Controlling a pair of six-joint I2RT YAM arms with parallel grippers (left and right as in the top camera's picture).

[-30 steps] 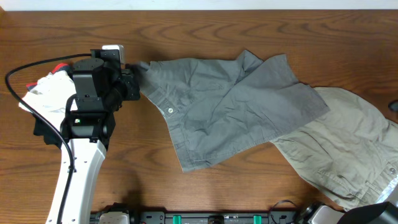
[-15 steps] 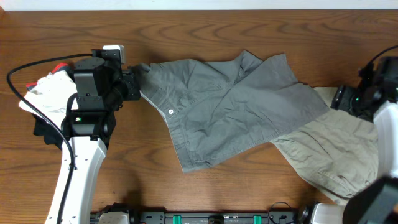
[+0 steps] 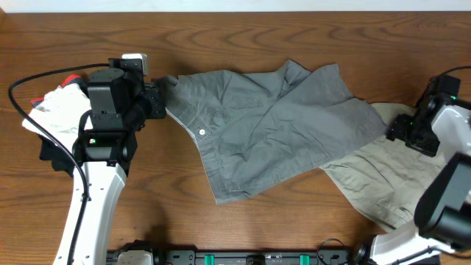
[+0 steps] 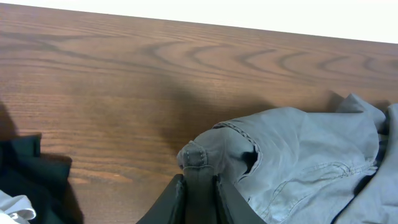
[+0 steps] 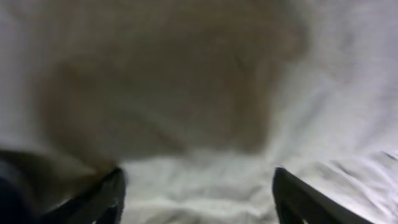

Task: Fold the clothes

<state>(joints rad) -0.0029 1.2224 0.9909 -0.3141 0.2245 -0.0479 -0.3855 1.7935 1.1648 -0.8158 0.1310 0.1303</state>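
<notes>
Nearest to us, a dark mount rail (image 3: 243,258) runs along the near edge of the table (image 3: 294,221); from it the white left arm (image 3: 92,206) reaches toward the far side. Just beyond, on the right, lies the beige garment (image 3: 412,184), rumpled and spread toward the near right corner; its left part passes under the grey shorts (image 3: 272,125). The right gripper (image 3: 399,129) hangs over the far left edge of the beige garment, just right of the shorts' right hem; in the right wrist view its fingers (image 5: 106,196) stand wide apart with only blurred pale cloth below them, and we cannot tell whether they touch it. The grey shorts lie in the middle of the table, spread out but creased; the waistband is on the left with a small white button (image 3: 202,131) showing, and the legs reach to the far right. At the far left corner of the waistband the left gripper (image 3: 162,97) is pinched narrow on the fabric; the left wrist view shows that corner bunched between the two dark fingers (image 4: 177,200). Left of this arm we see a white cloth (image 3: 51,107) and a black cloth (image 3: 51,156) heaped together; a black cable (image 3: 29,82) loops past them. Farthest off, bare wood runs up to a white strip (image 3: 235,4).
</notes>
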